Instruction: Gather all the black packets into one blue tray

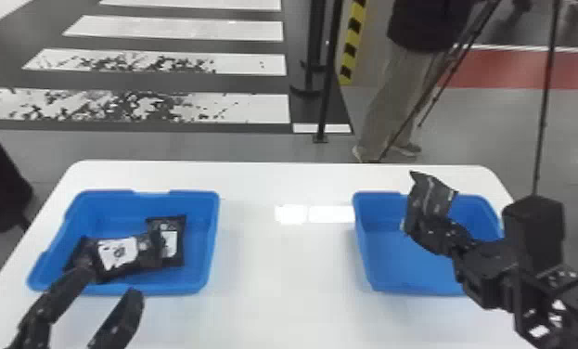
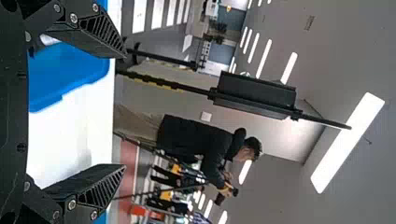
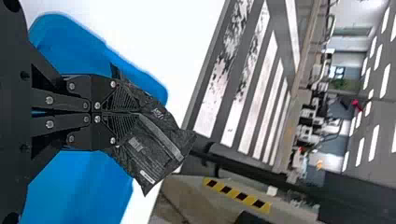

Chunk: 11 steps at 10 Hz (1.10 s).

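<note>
My right gripper [image 1: 417,232] is over the right blue tray [image 1: 379,288], shut on a black packet [image 1: 433,197] held above that tray. In the right wrist view the right gripper [image 3: 136,113] pinches the same black packet [image 3: 156,144]. The left blue tray [image 1: 213,246] holds black packets with white labels, one packet [image 1: 174,241] at the right and another [image 1: 116,255] overlapping it from the left. My left gripper [image 1: 111,281] stands open at that tray's near edge, its fingers apart; the left wrist view also shows the left gripper [image 2: 124,112] with nothing between its fingers.
Both trays stand on a white table [image 1: 283,260], with a wide stretch of tabletop between them. Beyond the table's far edge are a person, tripod legs [image 1: 540,134] and a black post [image 1: 329,69].
</note>
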Available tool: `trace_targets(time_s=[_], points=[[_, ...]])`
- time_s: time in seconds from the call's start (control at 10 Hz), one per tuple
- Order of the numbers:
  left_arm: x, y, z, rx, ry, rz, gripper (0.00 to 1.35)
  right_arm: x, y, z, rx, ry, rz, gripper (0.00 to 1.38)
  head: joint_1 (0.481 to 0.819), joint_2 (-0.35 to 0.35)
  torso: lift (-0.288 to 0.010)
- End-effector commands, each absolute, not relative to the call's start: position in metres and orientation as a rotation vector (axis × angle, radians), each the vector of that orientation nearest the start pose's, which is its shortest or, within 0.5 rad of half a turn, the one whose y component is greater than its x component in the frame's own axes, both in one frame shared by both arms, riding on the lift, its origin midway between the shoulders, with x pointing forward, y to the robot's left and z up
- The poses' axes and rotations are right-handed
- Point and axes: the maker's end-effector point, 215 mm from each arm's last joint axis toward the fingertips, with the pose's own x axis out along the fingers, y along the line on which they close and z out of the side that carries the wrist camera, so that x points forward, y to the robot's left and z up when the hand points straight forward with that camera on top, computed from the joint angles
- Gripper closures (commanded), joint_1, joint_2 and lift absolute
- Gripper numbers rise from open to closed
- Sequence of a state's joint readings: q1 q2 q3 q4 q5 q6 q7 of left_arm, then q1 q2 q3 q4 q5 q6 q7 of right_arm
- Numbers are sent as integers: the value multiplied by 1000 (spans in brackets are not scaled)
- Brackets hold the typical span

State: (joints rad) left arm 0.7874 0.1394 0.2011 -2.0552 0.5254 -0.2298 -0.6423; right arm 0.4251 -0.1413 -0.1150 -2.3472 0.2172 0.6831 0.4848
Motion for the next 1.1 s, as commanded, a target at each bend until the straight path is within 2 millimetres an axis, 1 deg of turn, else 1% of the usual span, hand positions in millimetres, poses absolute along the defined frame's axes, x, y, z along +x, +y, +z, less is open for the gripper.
trace_targets(time_s=[0.0,0.1,0.2,0.3,0.5,0.6,0.8,1.0], points=[[341,215,-309,-327,-68,-522,203,428,-207,-317,-345,301,368,1280,695,-28,-110],[348,200,-311,-363,-38,-573,203,430,-188,-303,-413,239,416,1280,695,-6,-110],[354,185,-309,-390,-24,-618,203,429,-176,-298,-464,209,450,1280,695,11,-110],[360,170,-303,-425,-27,-659,203,428,-167,-293,-515,187,470,1280,695,17,-110],[371,143,-282,-499,-42,-744,203,426,-146,-284,-620,127,518,1280,695,4,-110],[375,129,-267,-536,-65,-784,203,425,-133,-284,-657,106,550,1280,695,0,-110],[389,111,-252,-559,-64,-838,203,424,-118,-287,-714,76,592,1280,695,-5,-110],[404,92,-233,-551,-71,-898,203,422,-102,-281,-752,29,626,1280,695,-10,-110]])
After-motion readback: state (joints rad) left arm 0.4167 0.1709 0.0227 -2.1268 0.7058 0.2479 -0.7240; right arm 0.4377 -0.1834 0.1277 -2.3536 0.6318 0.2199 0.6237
